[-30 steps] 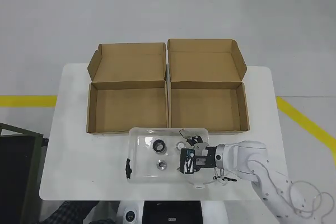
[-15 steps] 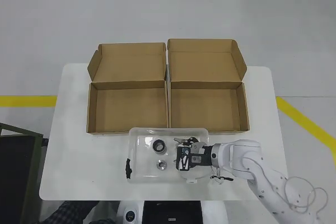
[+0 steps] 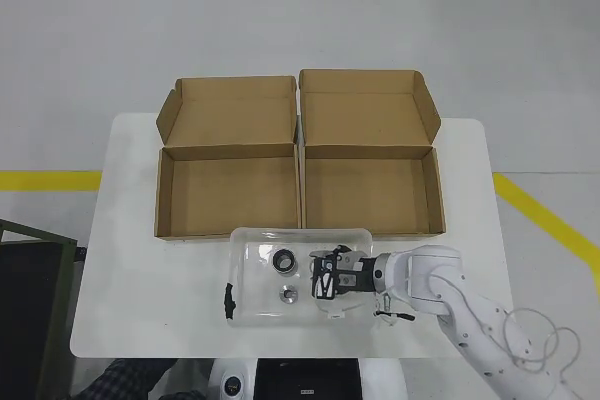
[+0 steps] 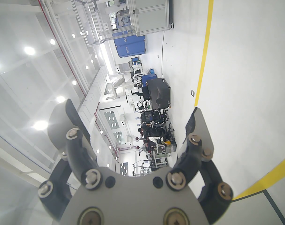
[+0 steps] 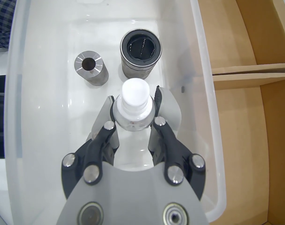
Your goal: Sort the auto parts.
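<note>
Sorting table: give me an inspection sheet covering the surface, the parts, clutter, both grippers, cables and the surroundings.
Surface: white table, bearing a clear bin, with one cardboard box and a second cardboard box open side by side behind it.
Job's things: in the bin, a large bearing sleeve and a small metal bushing upright, apart; a white-capped part in the right gripper.
Clutter: black scrap at the bin's end wall.
Grippers: right gripper shut on the white-capped part, inside the bin; left gripper open, holding nothing, facing the room.
Cables: thin cable looping beside the right arm.
Surroundings: yellow floor tape; dark crate beside the table.
</note>
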